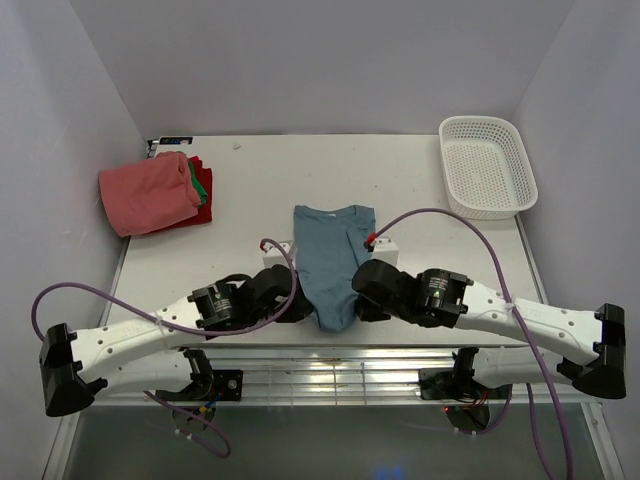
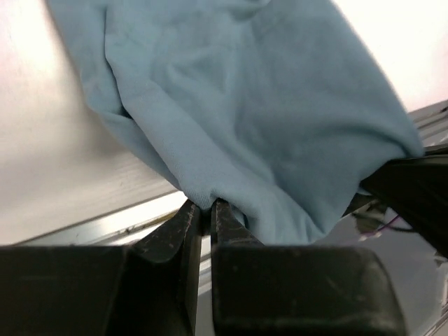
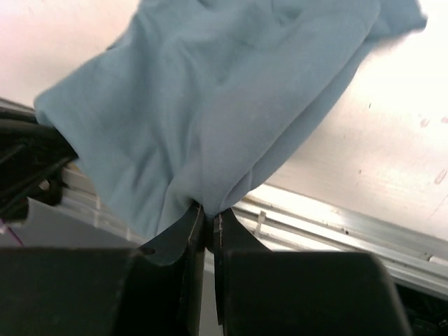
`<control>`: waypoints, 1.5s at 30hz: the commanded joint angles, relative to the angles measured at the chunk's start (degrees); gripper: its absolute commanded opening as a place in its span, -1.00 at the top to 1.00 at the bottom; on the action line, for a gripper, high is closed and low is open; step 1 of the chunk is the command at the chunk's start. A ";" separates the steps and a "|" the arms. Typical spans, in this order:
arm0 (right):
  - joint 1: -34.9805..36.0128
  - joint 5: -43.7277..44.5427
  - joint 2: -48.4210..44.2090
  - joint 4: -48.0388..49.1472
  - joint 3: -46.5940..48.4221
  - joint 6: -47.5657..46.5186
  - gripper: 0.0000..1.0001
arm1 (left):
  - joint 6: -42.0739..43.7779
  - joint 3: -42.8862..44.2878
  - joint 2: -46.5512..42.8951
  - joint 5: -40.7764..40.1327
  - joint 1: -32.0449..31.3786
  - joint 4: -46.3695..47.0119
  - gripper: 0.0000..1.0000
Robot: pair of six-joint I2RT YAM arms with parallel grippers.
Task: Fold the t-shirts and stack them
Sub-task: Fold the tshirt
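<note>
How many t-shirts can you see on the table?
4. The blue t-shirt lies centre front; the pink t-shirt, green t-shirt and red t-shirt are piled at far left. Others may hide in that pile.

Your white table (image 1: 420, 180) stands boxed in by plain pale lilac-grey walls (image 1: 300, 60) at the back and both sides. Even, soft light washes the tabletop. A ribbed metal rail (image 1: 330, 372) runs along its near edge, with a dark glossy surface (image 1: 300, 445) below. A white mesh basket (image 1: 487, 165) sits at the far right corner.
</note>
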 commanded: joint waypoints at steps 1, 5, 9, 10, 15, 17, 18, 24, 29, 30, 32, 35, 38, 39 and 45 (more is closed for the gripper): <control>0.21 11.00 1.72 -5.17 7.17 -0.86 0.85 | 1.66 6.45 -0.81 -7.96 -0.22 -3.47 1.00; -1.28 14.98 3.39 -5.44 8.68 -3.06 0.85 | 3.51 8.22 0.77 -14.03 0.21 -0.75 1.00; -4.17 17.70 4.36 -3.95 7.89 -4.99 0.84 | 5.00 7.78 3.41 -16.84 1.88 4.25 1.00; -4.88 18.49 4.45 -2.20 7.37 -6.39 0.84 | 6.05 7.25 4.11 -17.37 2.41 5.22 1.00; -11.19 18.23 5.15 5.87 5.87 -12.80 0.85 | 11.41 6.46 5.43 -17.20 6.98 13.56 1.00; -13.40 16.66 6.29 8.79 5.25 -16.49 0.84 | 13.69 6.81 6.74 -16.07 10.04 15.50 1.00; -15.67 15.69 6.73 11.76 5.08 -17.90 0.85 | 14.40 6.90 7.36 -15.19 11.19 17.60 1.00; -21.66 11.29 12.62 17.85 7.09 -25.73 0.85 | 18.36 8.47 14.82 -8.24 17.44 24.73 1.00; -25.01 8.22 17.71 21.54 8.50 -29.16 0.85 | 19.77 10.06 20.63 -6.66 19.72 27.20 1.00; -26.14 7.69 18.42 21.80 8.68 -29.86 0.85 | 19.77 10.32 21.42 -6.48 20.08 27.29 1.00; -27.46 6.28 20.52 22.59 9.29 -30.39 0.85 | 19.95 10.68 23.36 -5.95 21.30 27.73 1.00; -28.52 5.14 23.08 23.21 10.52 -31.62 0.85 | 20.30 11.29 25.91 -4.11 23.15 28.52 1.00; -30.28 4.08 25.54 23.83 12.01 -32.85 0.85 | 20.65 12.69 28.80 -3.05 24.73 29.05 1.00; -30.72 3.82 26.24 24.44 12.45 -33.20 0.85 | 20.83 13.22 29.51 -2.70 25.09 29.57 1.00; -34.68 1.19 33.62 25.06 19.38 -36.19 0.84 | 22.58 19.62 37.41 -1.03 28.95 30.28 1.00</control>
